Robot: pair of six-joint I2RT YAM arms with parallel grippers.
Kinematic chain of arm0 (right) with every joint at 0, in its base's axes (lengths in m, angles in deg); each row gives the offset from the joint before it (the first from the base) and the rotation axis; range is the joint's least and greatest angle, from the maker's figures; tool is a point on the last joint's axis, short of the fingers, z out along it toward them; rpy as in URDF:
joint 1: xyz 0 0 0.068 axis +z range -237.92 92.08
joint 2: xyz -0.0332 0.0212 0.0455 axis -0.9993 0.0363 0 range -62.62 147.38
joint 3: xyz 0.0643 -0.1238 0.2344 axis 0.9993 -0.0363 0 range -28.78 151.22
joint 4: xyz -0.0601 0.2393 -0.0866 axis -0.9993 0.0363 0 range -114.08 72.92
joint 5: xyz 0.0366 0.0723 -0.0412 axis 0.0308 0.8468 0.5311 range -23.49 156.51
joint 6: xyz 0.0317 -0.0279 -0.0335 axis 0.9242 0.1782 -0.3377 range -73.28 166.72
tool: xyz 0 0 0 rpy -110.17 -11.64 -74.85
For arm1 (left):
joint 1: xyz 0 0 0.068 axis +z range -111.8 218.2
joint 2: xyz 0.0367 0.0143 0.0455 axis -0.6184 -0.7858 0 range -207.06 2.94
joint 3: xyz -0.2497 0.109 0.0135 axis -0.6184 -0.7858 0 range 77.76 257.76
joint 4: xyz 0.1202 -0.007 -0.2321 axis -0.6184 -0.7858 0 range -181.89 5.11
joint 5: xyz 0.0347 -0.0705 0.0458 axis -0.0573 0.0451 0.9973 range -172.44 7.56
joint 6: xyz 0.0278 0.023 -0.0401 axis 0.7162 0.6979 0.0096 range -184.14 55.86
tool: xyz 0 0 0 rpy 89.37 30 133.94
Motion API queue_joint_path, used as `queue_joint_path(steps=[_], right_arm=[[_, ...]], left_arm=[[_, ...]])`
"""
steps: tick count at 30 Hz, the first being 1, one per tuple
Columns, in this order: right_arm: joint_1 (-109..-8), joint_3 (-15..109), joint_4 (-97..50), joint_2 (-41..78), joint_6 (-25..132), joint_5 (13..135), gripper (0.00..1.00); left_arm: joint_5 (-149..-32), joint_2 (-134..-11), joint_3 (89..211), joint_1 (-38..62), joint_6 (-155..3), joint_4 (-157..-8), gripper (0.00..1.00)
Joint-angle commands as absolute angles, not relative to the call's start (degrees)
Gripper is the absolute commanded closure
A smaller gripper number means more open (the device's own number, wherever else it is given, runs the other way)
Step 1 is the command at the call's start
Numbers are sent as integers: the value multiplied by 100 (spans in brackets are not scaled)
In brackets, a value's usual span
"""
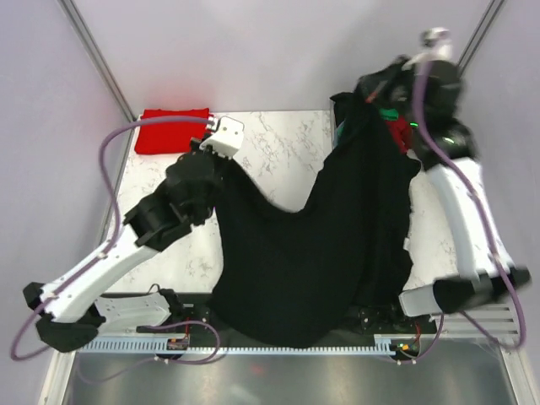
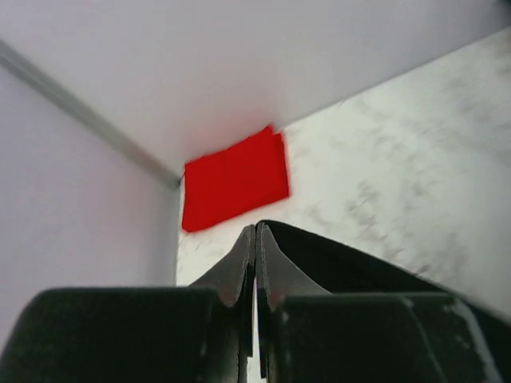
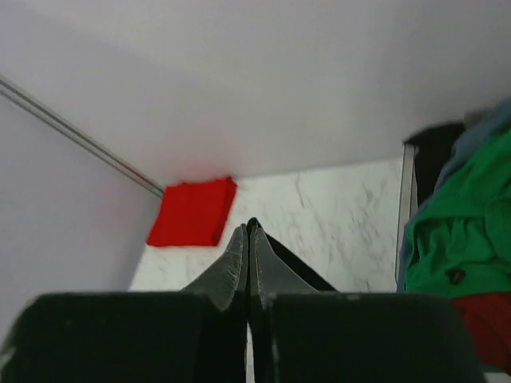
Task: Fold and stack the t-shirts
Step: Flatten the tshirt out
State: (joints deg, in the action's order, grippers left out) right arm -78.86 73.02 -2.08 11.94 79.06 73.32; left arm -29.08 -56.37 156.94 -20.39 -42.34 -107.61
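Note:
A large black t-shirt (image 1: 325, 245) hangs stretched between my two grippers and sags over the table's near edge. My left gripper (image 1: 216, 159) is shut on its left upper corner, and the black cloth (image 2: 359, 263) runs off to the right from the pinched fingertips (image 2: 249, 247). My right gripper (image 1: 354, 97) is raised at the far right, shut on the other corner, with black cloth (image 3: 297, 265) trailing from its tips. My left gripper (image 2: 256, 227) and right gripper (image 3: 250, 226) both face a folded red t-shirt (image 1: 173, 129) (image 2: 235, 177) (image 3: 192, 212) at the table's far left corner.
A heap of loose t-shirts lies at the far right: green (image 3: 455, 231) (image 1: 390, 114), red (image 3: 479, 319) (image 1: 402, 135), a grey-blue edge (image 3: 479, 132) and black (image 3: 435, 155). The marble table top (image 1: 278, 148) shows between the red shirt and the hanging one. Grey walls close the back.

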Motion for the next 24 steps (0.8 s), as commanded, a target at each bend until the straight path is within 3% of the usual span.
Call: queue_joint_path(steps=[1,4,7,8,11,12,13,14,15,16,19,24], right_arm=[[-7193,7413,70,2208,7353,6634,100],[-7104,7878,158,3446,7580,5986,100],[-7131,9307,517,5115,7712,5071,100],[-7165,10522,849,6146,7792,4991,100],[-7367,12766,1195,7629,8238,4946,100],[-7472,12792,1021,8034,8345,5007,100],[-7526,12540,741,8020,8425,5260,89],[-7570,11729,33,7785,8504,5454,61],[-7622,11381,-243,7652,8496,5630,29],[-7631,11195,-368,7581,8435,5875,2],[-7553,10974,-404,7326,8048,6246,2],[-7448,10227,-580,6448,7898,6642,2]], left_arm=[[-4027,-5831,15547,-301,-5041,-10651,98],[-5478,-6358,15353,1456,-5778,-10493,98],[-6342,-7481,15773,2865,-6334,-10440,98],[-6528,-8337,16384,3114,-6361,-10518,98],[-6855,-9774,18226,3652,-6827,-11395,98],[-7108,-10744,18810,3714,-7036,-12120,98],[-7328,-11189,19433,3784,-7134,-12658,86],[-7582,-11567,20588,3794,-7196,-13064,75],[-7794,-12024,20913,3794,-7275,-13364,58],[-7987,-12046,21003,3794,-7345,-13541,30],[-7850,-11626,20478,3794,-7477,-13376,1],[-7603,-10581,19292,3794,-7626,-13270,0]])
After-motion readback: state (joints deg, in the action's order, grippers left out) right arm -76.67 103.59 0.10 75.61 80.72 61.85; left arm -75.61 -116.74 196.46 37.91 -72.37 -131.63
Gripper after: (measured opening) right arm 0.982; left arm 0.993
